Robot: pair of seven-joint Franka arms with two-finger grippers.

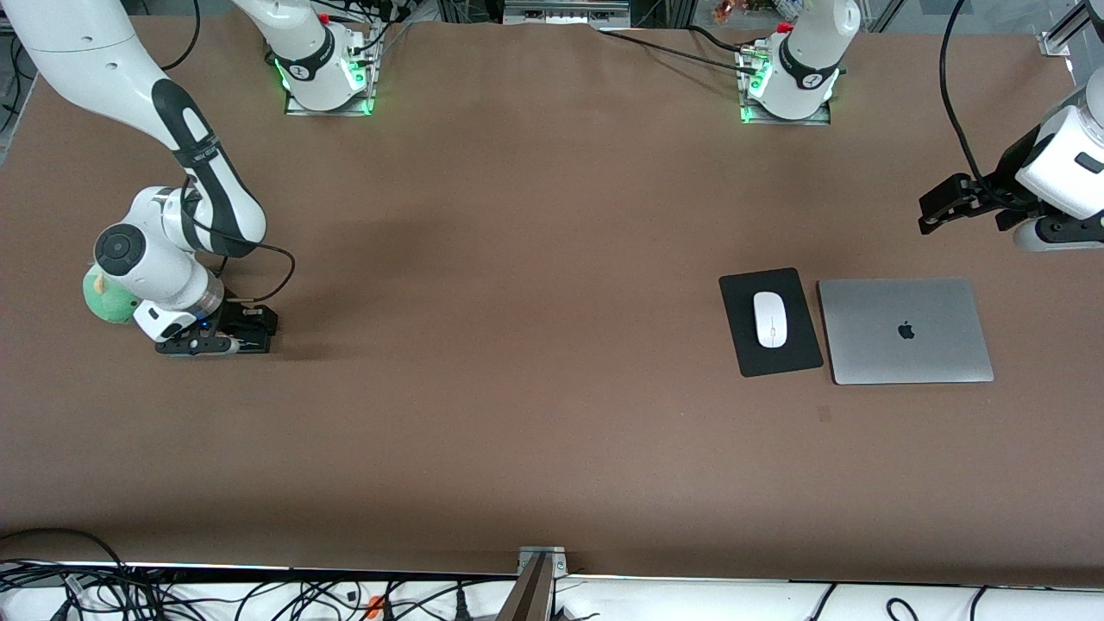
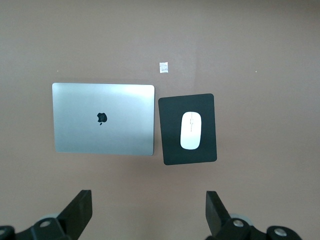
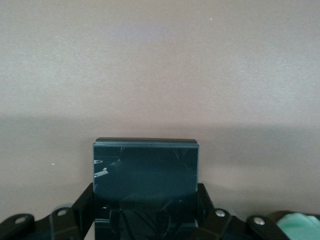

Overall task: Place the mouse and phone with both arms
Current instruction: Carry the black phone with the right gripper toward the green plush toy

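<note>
One glossy white mouse [image 1: 770,319] on black pad [image 1: 770,322]; left gripper [image 2: 147,215] wide, right gripper [image 3: 145,212] around scratched black phone [image 3: 145,180].

Closed silver laptop [image 1: 905,330] just beside black mouse pad [image 1: 746,345]; green plush toy [image 1: 105,296].

One mouse [image 1: 770,319], one phone [image 3: 145,185], one laptop [image 1: 905,330], one mouse pad [image 1: 770,321].

A brown table [image 1: 517,345] carries everything. Toward the left arm's end, below and nearer the front camera than the left gripper [image 1: 949,207], a black mouse pad [image 1: 770,322] lies flat just beside a closed silver laptop [image 1: 905,330]. A green plush toy [image 1: 105,297] sits right beside the right gripper [image 1: 226,339], at the right arm's end.
</note>
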